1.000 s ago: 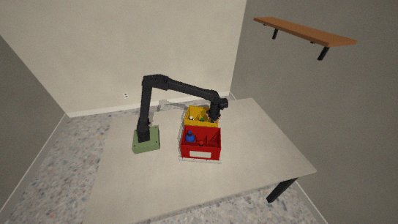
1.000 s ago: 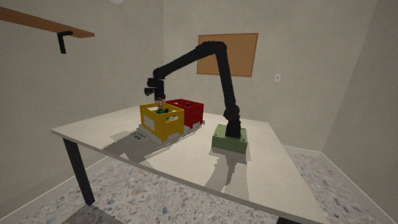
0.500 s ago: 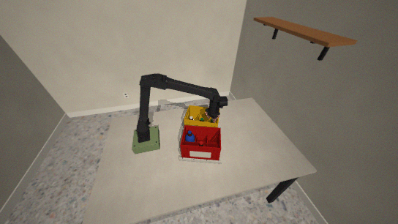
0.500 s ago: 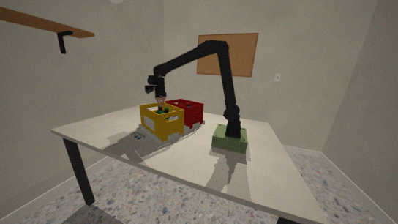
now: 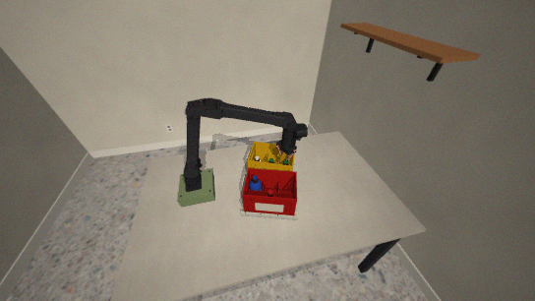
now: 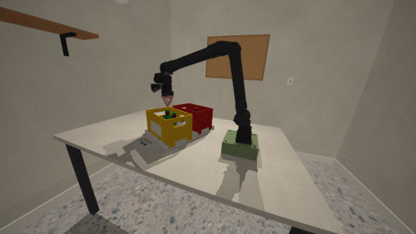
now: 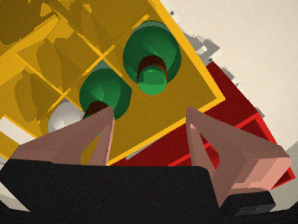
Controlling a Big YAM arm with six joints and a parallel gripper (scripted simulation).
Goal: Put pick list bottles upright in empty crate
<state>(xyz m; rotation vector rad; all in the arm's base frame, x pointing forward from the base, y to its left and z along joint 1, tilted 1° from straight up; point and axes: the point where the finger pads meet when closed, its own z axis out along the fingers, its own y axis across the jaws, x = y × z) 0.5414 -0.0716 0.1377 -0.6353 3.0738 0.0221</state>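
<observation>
The yellow crate [image 5: 270, 157] holds two green-labelled bottles [image 7: 152, 56] [image 7: 105, 91] and a white-capped one [image 7: 65, 116]. The red crate [image 5: 270, 188] stands next to it, nearer the front, with a blue bottle [image 5: 255, 184] and a red-capped bottle [image 5: 269, 192] upright inside. My gripper [image 7: 149, 113] [image 6: 167, 101] is open and empty. It points down a little above the yellow crate's far right corner, over the green bottles and touching none. A paper strip [image 6: 145, 141] lies on the table beside the yellow crate [image 6: 169, 126]; its marks are too small to read.
The arm's green base [image 5: 196, 189] stands left of the crates. Both crates [image 6: 195, 115] sit near the middle of the table. A wooden shelf [image 5: 408, 43] hangs on the wall, far above.
</observation>
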